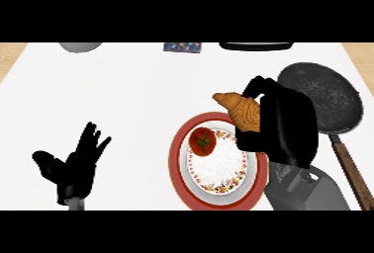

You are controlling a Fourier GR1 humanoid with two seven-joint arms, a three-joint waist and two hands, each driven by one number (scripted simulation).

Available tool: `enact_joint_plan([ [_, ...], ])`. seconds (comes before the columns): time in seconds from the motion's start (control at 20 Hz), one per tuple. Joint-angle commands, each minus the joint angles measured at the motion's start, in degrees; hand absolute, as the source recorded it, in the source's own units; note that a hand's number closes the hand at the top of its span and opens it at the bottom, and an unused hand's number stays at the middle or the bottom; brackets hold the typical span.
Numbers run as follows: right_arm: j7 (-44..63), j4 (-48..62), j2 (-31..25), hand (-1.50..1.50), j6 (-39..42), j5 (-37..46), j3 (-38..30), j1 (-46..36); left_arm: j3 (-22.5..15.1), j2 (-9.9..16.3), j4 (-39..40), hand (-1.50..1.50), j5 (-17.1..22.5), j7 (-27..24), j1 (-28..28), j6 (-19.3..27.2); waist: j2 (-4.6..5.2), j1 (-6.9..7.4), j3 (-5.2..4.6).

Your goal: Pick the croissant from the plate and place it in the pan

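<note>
A golden-brown croissant is held in my right hand, whose fingers curl round it. It hangs above the upper right rim of the red-rimmed plate. The plate also carries a tomato and a white, flower-edged inner dish. Just to the right lies the dark grey pan, its brown handle pointing towards the lower right; the hand hides part of its left side. My left hand stays open at the lower left, fingers up, resting.
Along the counter's far edge sit a grey bowl, a small patterned item and a dark flat object. Bare white counter stretches between my left hand and the plate.
</note>
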Motion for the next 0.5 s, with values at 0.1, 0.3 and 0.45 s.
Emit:
enact_joint_plan([
  [0.1, -7.3, 3.7, -2.0, 1.50, -5.8, -5.9, -10.4, 0.5, 1.3, 0.5, 3.6, 0.00, 0.4, 0.9, -0.6, -1.4, 0.38, 0.02, -0.33],
  [0.3, -16.0, 17.6, -7.5, 1.50, -14.0, -5.7, -17.7, -3.1, -0.8, -1.6, 0.6, 0.00, -1.3, 3.6, -1.1, 2.1, 0.60, 0.54, -0.30],
  [0.45, -19.2, 25.3, -10.3, 1.50, -14.4, -7.3, -22.0, -8.1, 0.4, 0.5, -0.5, 0.00, -0.2, 4.4, -1.0, -0.5, 0.55, 0.68, -0.32],
])
